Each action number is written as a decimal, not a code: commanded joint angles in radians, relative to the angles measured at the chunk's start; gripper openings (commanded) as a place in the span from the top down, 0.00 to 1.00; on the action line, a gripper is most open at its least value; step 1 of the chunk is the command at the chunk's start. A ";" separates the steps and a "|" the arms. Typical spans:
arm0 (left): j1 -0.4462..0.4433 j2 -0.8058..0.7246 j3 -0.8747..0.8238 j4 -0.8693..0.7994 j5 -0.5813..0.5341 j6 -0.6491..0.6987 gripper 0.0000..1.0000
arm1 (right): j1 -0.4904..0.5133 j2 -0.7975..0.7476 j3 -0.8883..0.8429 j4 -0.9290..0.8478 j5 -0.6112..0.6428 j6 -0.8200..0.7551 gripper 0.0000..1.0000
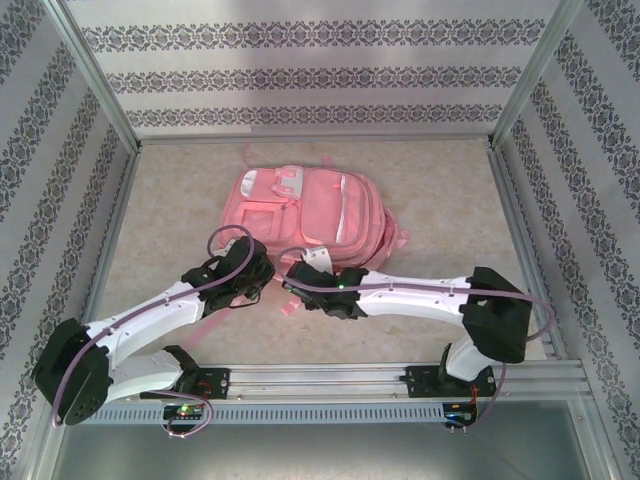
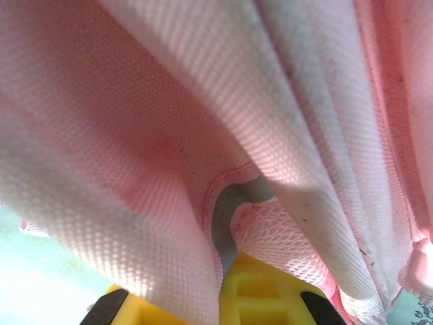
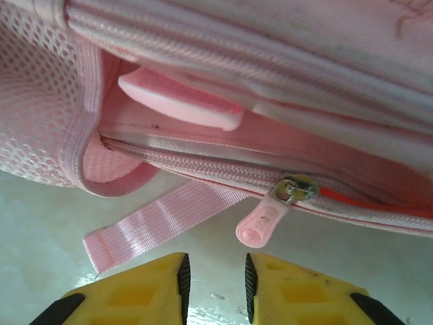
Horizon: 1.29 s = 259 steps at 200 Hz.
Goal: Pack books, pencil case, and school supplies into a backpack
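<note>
Pink backpack (image 1: pixel 310 210) flat on the table (image 1: pixel 180 210), just beyond both arms. Left gripper (image 1: pixel 258 275) at its near-left edge, clamped on a fold of its pink fabric. Right gripper (image 3: pixel 216 271) at the near edge, narrowly parted and empty, just short of the pink zipper pull (image 3: pixel 260 223); loose webbing strap (image 3: pixel 159 223) alongside.

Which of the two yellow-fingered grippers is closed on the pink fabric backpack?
The left gripper: it is shut on backpack fabric. The right gripper's jaws stand open, holding nothing.
</note>
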 commanded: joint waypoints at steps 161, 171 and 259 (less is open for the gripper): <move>-0.038 -0.002 0.086 0.068 -0.041 -0.041 1.00 | 0.050 0.388 0.323 -0.468 0.343 0.096 0.51; -0.038 -0.007 0.086 0.066 -0.045 -0.040 1.00 | 0.050 0.380 0.302 -0.435 0.329 0.088 0.53; -0.039 -0.021 0.082 0.053 -0.054 -0.041 1.00 | 0.035 0.320 0.197 -0.316 0.326 0.039 0.83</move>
